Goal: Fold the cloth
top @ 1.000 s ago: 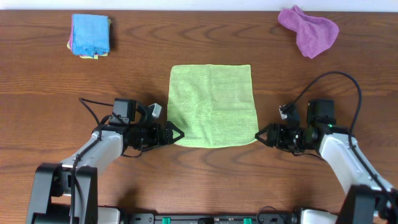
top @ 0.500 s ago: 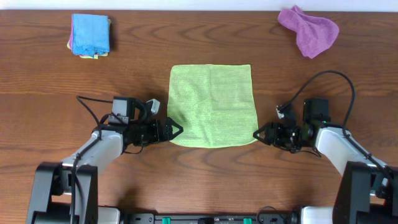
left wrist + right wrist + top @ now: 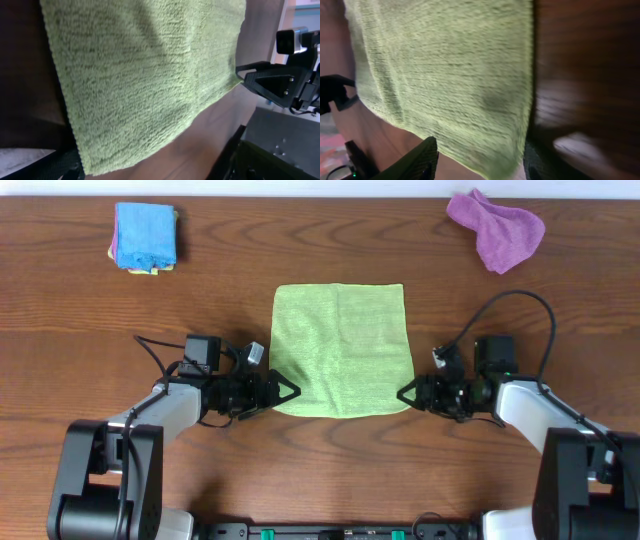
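Note:
A green cloth [image 3: 340, 350] lies flat and unfolded in the middle of the wooden table. My left gripper [image 3: 285, 392] is open at the cloth's near left corner. In the left wrist view the cloth [image 3: 145, 65] fills the frame and its corner lies between my left gripper's [image 3: 150, 170] fingers, close to the left one. My right gripper [image 3: 405, 393] is open at the near right corner. In the right wrist view the cloth [image 3: 445, 65] has its corner between my right gripper's [image 3: 480, 167] fingers.
A folded blue cloth stack [image 3: 145, 237] lies at the far left. A crumpled purple cloth [image 3: 497, 227] lies at the far right. The right gripper shows in the left wrist view [image 3: 270, 80].
Both grippers have slid inward along the table toward the cloth's near corners. The cloth has not moved.

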Robot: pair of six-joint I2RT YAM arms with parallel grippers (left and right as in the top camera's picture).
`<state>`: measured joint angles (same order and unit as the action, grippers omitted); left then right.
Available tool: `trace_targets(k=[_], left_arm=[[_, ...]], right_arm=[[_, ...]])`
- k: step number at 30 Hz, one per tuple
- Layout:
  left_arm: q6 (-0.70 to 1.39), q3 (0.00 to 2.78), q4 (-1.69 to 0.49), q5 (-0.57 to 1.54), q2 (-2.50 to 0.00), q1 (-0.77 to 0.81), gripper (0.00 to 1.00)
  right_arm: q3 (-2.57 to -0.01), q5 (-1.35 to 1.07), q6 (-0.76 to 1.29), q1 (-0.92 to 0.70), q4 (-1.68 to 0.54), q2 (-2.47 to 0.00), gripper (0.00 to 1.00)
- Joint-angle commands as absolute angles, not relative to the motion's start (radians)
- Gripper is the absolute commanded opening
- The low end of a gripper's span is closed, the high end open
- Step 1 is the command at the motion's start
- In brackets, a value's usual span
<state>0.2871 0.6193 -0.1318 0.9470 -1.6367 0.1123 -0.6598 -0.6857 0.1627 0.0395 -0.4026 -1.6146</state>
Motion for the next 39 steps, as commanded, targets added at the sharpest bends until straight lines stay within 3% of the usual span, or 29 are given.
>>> trace_targets(k=[1, 33, 39], left_arm=[[0.3, 0.602, -0.172, 0.918, -1.669, 0.113, 0.94], [0.314, 0.602, -0.306, 0.879, -1.669, 0.112, 0.87], [0.315, 0.602, -0.299, 0.827, -1.669, 0.112, 0.73]], right_arm=[[-0.653, -0.685, 0.206, 0.007, -0.394, -1.641, 0.54], [-0.653, -0.621, 0.205, 0.006, -0.464, -1.641, 0.42], [-0.653, -0.609, 0.205, 0.006, -0.464, -1.641, 0.34]])
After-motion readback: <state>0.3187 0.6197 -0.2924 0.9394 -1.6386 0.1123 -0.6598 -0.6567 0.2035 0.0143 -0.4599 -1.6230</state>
